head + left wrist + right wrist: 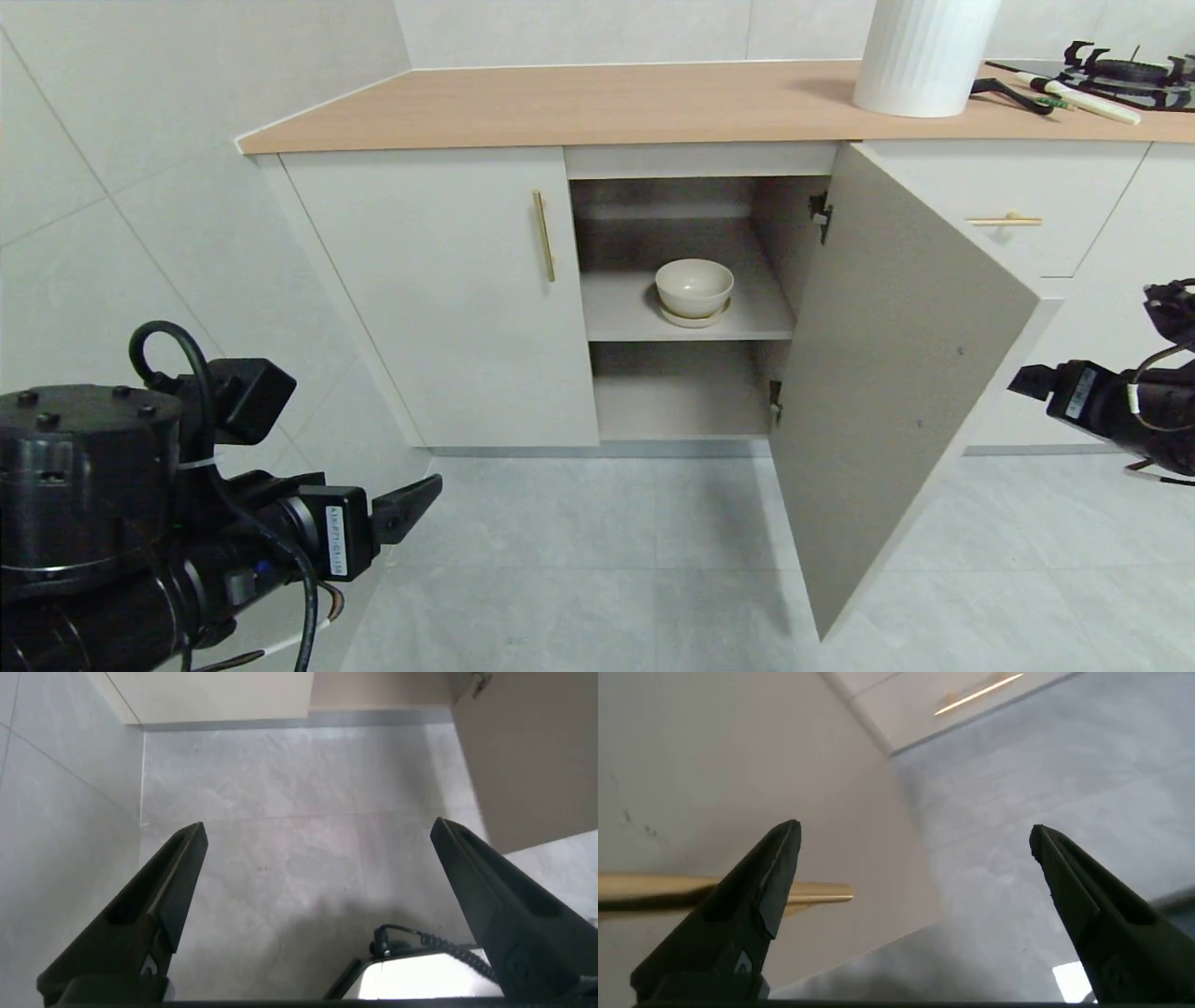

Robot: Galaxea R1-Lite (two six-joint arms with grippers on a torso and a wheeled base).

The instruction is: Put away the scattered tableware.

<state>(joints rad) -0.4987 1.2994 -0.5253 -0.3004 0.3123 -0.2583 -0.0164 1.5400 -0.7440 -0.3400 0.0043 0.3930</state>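
Observation:
A cream bowl [694,286] rests on a small plate [692,318] on the middle shelf [621,308] of the open cabinet. Its right door [896,373] swings far out toward me. My left gripper [411,504] hangs low at the left, over the floor and well short of the cabinet. In the left wrist view, the left gripper [318,835] is open and holds nothing. My right gripper [1032,381] sits just beyond the door's outer face. The right wrist view shows the right gripper [915,835] open, close to the door's gold handle [729,891].
The left cabinet door [448,299] is closed, with a gold handle [543,235]. On the wooden counter [560,103] stand a white ribbed container [924,56], some utensils [1074,93] and a stove burner [1125,70]. A drawer with a gold handle [1004,221] lies right of the cabinet. Grey tiled floor [607,560] spreads in front.

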